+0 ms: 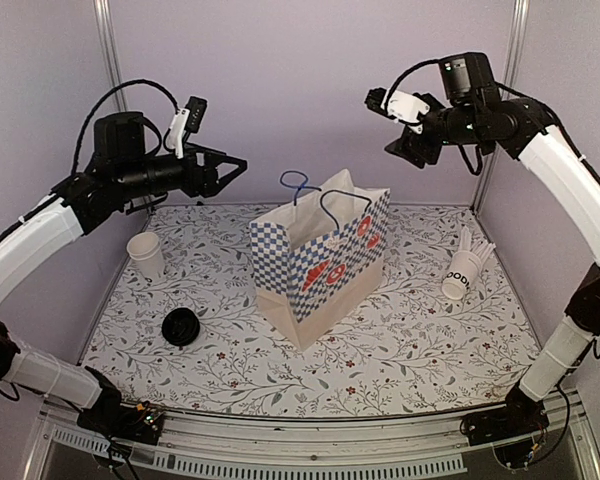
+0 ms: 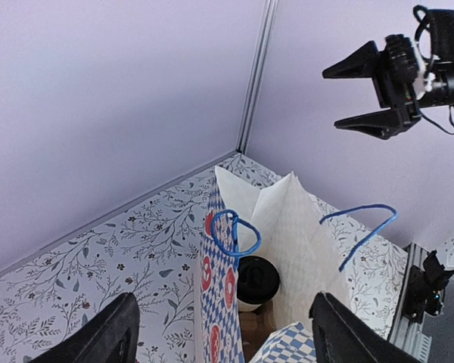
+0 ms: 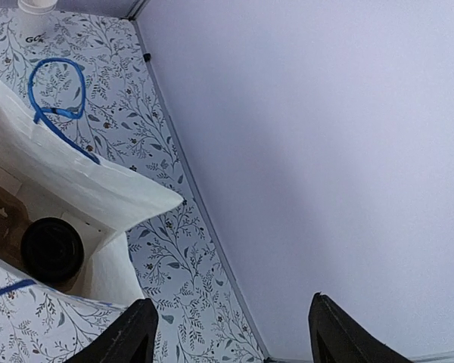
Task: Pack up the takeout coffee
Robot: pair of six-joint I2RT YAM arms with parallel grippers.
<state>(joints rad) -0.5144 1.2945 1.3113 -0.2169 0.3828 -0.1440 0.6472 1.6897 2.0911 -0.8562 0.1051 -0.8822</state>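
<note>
Bag [image 1: 325, 262]: we see blue-and-white checks with red motifs, white inside.
Handles [image 2: 234, 233]: we see blue cord.
Coffee cup [image 2: 257, 280]: we see white paper, black lid.
Tabletop [image 1: 400, 340]: we see white with grey leafy sprigs.
Walls [image 1: 310, 90]: we see pale lilac.

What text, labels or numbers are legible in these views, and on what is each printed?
"GOOD": black letters on the white cup holding sticks; any further letters are unclear.
Red marks on the checkered paper bag: too blurred to read.
Nothing else is legible.
</note>
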